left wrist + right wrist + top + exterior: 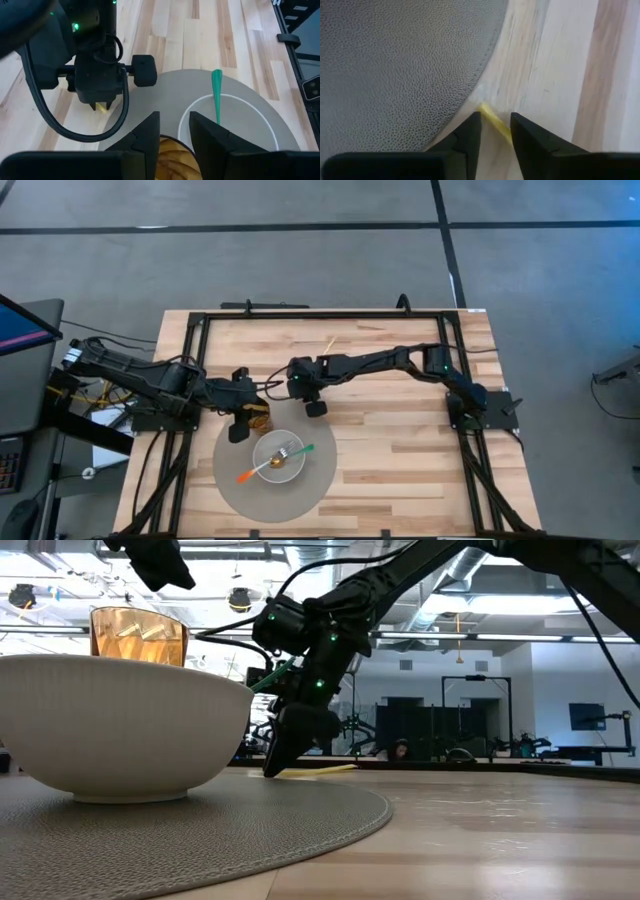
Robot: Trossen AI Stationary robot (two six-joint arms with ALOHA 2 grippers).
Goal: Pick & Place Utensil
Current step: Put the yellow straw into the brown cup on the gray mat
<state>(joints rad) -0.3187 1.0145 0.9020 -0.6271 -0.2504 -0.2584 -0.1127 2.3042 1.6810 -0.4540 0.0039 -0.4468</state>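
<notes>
Where the round grey placemat (395,65) meets the bare wood of the table (420,450), a thin yellow utensil (492,120) lies flat on the boards just beside the mat's edge, and the right gripper (495,131) is down on it with its two dark fingers a narrow gap apart, the yellow strip running between their tips; whether the pads actually press it cannot be told. The low view shows that gripper (290,745) tilted down to the tabletop with the yellow utensil (315,771) stretching out from under it. From above, the right gripper (305,385) sits near the far edge of the placemat (230,480), its arm reaching in from the table's right side. A white bowl (278,460) stands on the mat and holds an orange-handled utensil (250,473) and a green-handled utensil (303,450), both leaning over the rim. The left gripper (240,420) hovers over an amber glass (259,417) standing at the mat's edge next to the bowl; its fingers (147,135) stand apart above the glass's rim (172,162) and hold nothing. The far end of the yellow utensil sticks out from under the right gripper. No brand, label or legible writing shows on any of these things.
</notes>
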